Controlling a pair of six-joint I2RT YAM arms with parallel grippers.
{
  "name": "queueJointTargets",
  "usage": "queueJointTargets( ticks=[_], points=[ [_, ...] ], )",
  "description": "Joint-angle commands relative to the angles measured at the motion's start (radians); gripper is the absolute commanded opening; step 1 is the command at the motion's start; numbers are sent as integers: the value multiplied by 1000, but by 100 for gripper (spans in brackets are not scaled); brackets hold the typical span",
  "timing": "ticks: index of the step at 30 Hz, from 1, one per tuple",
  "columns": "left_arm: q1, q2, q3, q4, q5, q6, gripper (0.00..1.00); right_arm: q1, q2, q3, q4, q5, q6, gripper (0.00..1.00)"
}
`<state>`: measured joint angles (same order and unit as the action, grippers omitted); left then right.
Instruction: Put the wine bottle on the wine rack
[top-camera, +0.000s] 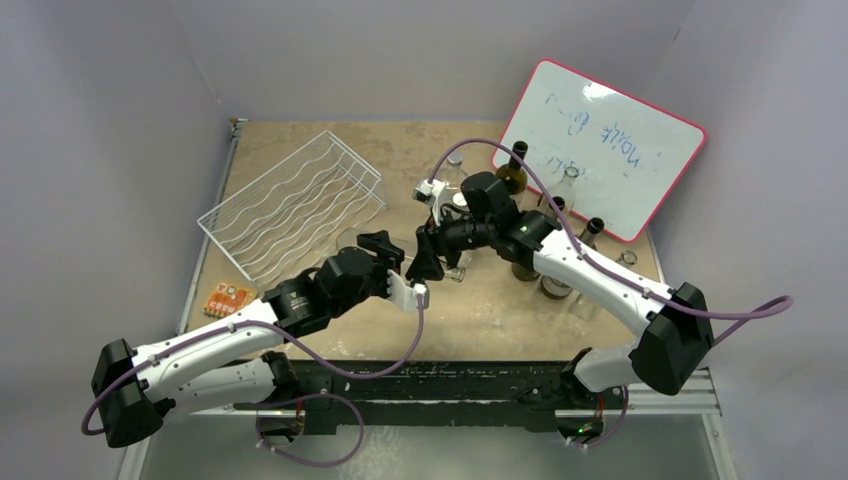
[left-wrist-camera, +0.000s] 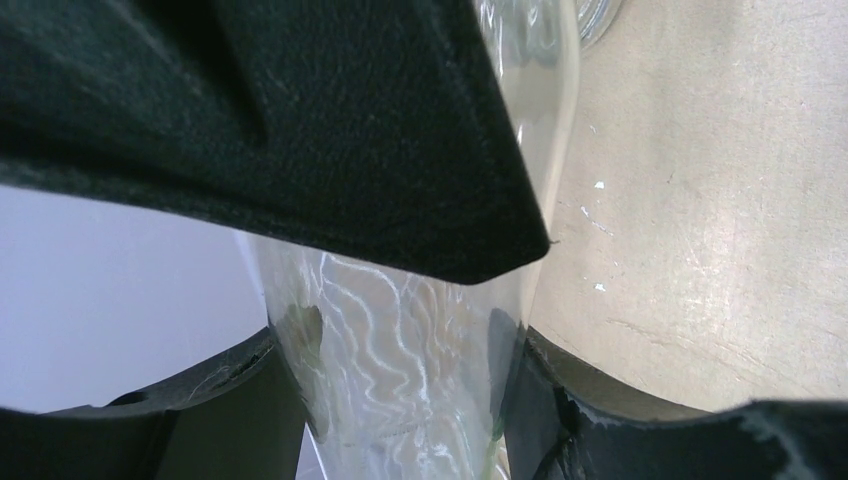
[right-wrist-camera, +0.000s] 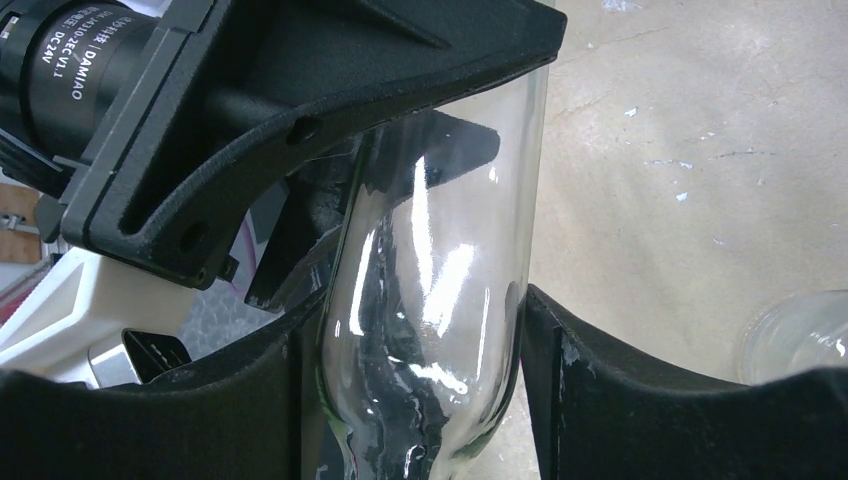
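Observation:
A clear glass wine bottle is held between both grippers above the middle of the table. My left gripper is shut on it; in the left wrist view both fingers press the glass. My right gripper is also shut on it; in the right wrist view the bottle's rounded shoulder sits tight between the fingers. The white wire wine rack stands empty at the back left, a short way left of the grippers.
Several upright bottles, dark and clear, stand at the back right in front of a leaning whiteboard. An orange card lies near the left edge. Another clear glass item shows on the table beside the right gripper.

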<state>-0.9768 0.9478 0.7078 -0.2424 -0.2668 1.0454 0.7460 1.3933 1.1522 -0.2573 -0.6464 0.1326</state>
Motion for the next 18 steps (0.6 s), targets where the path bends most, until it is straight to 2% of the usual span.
queueJointTargets(
  ticks=[1, 3, 5, 6, 7, 9, 10, 11, 12, 14, 18],
  points=[
    [-5, -28, 50, 125, -42, -9, 0, 41, -5, 0, 63, -50, 6, 54],
    [-5, -28, 55, 131, -56, -27, 0, 53, -1, 0, 71, -39, 11, 56],
    [-5, -31, 56, 143, -69, -36, 2, 58, 3, 0, 70, -25, 17, 52],
    [-5, -32, 56, 144, -75, -41, 4, 58, 5, 1, 69, -18, 17, 44],
    [-5, -32, 56, 145, -81, -47, 9, 58, 8, 3, 68, -8, 18, 32],
    [-5, -35, 59, 144, -88, -71, 21, 58, 7, 13, 60, 24, 18, 7],
    [-5, -36, 64, 136, -91, -89, 29, 58, 5, 19, 58, 47, 23, 0],
    [-5, -38, 73, 117, -93, -102, 36, 58, 1, 24, 59, 73, 30, 0],
    [-5, -41, 81, 101, -91, -116, 55, 58, -5, 26, 63, 96, 36, 0],
    [-4, -49, 87, 83, -89, -139, 64, 58, -24, 25, 75, 130, 43, 0],
    [-5, -73, 85, 52, -81, -180, 73, 59, -68, 17, 100, 196, 58, 0]
  ],
)
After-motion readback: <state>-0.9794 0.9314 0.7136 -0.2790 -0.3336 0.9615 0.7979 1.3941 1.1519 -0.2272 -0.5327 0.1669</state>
